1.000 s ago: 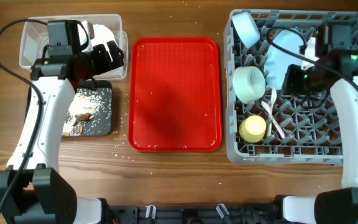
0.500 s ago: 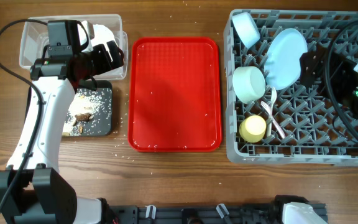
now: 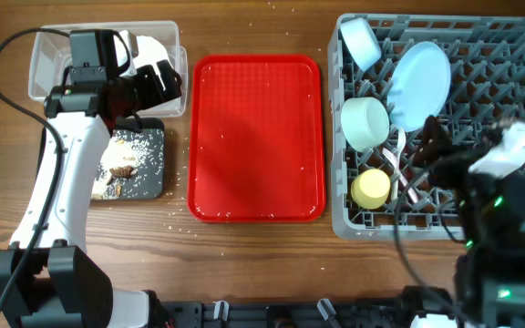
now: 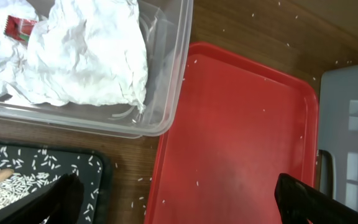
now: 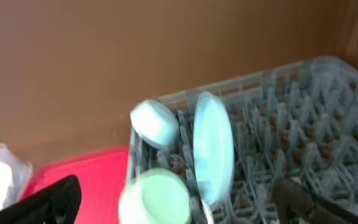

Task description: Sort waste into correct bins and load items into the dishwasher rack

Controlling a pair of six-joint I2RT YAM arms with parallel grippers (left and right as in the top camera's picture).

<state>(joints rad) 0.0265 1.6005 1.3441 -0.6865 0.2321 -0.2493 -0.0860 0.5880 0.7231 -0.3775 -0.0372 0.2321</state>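
Note:
A crumpled white napkin with a small red wrapper on it lies in the clear tub. My left gripper hangs open and empty over the tub's right end. Rice and brown scraps sit in the black tray. The grey dishwasher rack holds the pale blue plate on edge, the blue bowl, the mint bowl, the yellow cup and the white fork and spoon. My right gripper is open and empty above the rack's front part, clear of the plate.
The flat red tray lies between the bins and the rack, with a few rice grains on it. More grains are scattered on the wooden table around the trays. The left arm's black cable loops over the tub's left end.
My right gripper opened and let go of the plate, which now stands on edge in the rack. The right arm lifted the gripper higher. The left arm stayed still.

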